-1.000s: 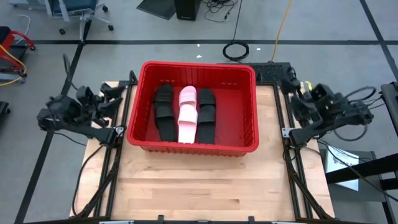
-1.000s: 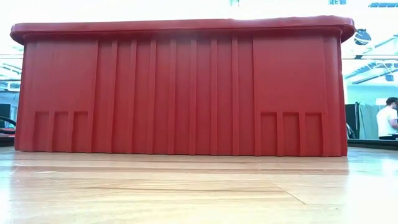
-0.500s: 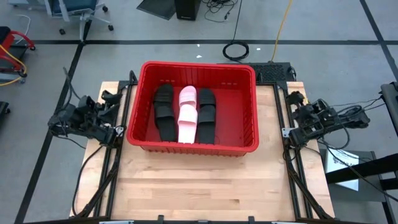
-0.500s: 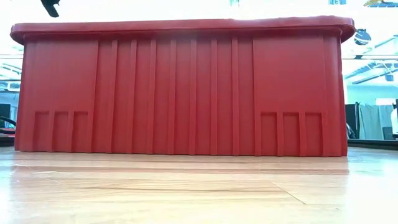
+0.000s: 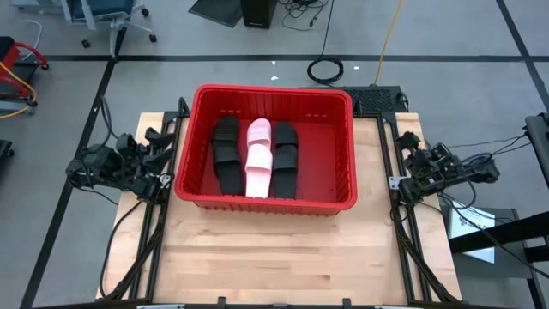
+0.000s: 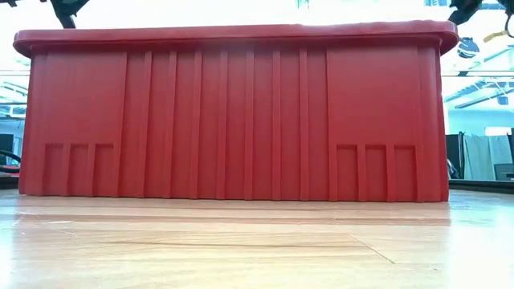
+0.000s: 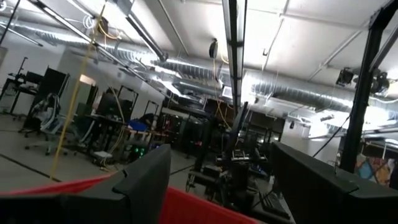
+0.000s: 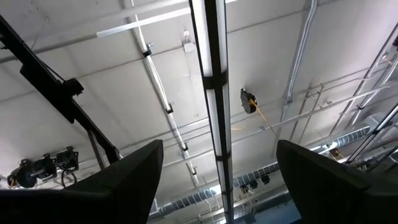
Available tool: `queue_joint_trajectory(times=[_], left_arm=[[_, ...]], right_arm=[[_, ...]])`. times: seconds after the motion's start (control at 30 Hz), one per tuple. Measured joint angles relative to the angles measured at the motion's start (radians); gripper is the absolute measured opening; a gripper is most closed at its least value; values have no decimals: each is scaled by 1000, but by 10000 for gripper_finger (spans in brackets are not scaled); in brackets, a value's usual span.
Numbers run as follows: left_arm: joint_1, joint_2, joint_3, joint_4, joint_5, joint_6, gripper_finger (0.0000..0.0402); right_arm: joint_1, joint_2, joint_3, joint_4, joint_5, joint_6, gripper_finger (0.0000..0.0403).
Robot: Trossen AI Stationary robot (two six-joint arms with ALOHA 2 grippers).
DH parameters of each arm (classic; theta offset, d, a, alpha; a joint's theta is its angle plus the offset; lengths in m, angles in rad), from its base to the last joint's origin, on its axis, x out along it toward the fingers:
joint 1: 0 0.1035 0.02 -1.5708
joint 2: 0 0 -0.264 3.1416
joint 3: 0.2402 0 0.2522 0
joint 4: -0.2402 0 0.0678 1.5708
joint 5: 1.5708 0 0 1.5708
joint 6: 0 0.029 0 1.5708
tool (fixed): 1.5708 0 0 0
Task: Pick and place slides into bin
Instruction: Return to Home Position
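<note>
The red bin [image 5: 196, 184] stands on the far half of the wooden table; its near wall [image 6: 233, 120] fills the low view. Inside it lie the slides in three rows: black ones on the left [image 5: 226, 153], pale pink ones in the middle [image 5: 258, 159], black ones on the right [image 5: 285, 156]. My left gripper [image 5: 157, 139] is folded at the table's left edge beside the bin, open and empty [image 7: 217, 155]. My right gripper [image 5: 410, 142] is folded at the table's right edge, open and empty, pointing up at the ceiling [image 8: 219, 148].
The bare wooden tabletop [image 5: 266, 249] stretches in front of the bin. Black frame rails [image 5: 154, 232] run along both sides of the table. Cables and a chair lie on the floor beyond the far edge.
Both arms have drawn in and sunk lower at the table's side edges, the left arm shifting toward the bin, the right arm folding down. Dark arm parts have come into the low view's top corners. The bin and slides have not moved.
</note>
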Motion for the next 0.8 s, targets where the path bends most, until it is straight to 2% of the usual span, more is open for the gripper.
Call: queue_joint_trajectory(times=[0.2,0.33,0.5,0.67,0.8], left_arm=[[0,0,0,-32,5,-2,282],[-1,0,0,-91,45,-18,282],[-1,0,-12,-162,42,-59,282],[0,0,-106,11,34,-10,282],[-1,0,-215,188,82,-9,282]], right_arm=[[0,-117,-101,71,20,-6,302],[0,-174,-102,-12,17,-16,302],[0,-174,-103,-51,31,-31,302],[0,-174,-104,-124,75,38,302],[0,-175,-104,-132,73,73,302]])
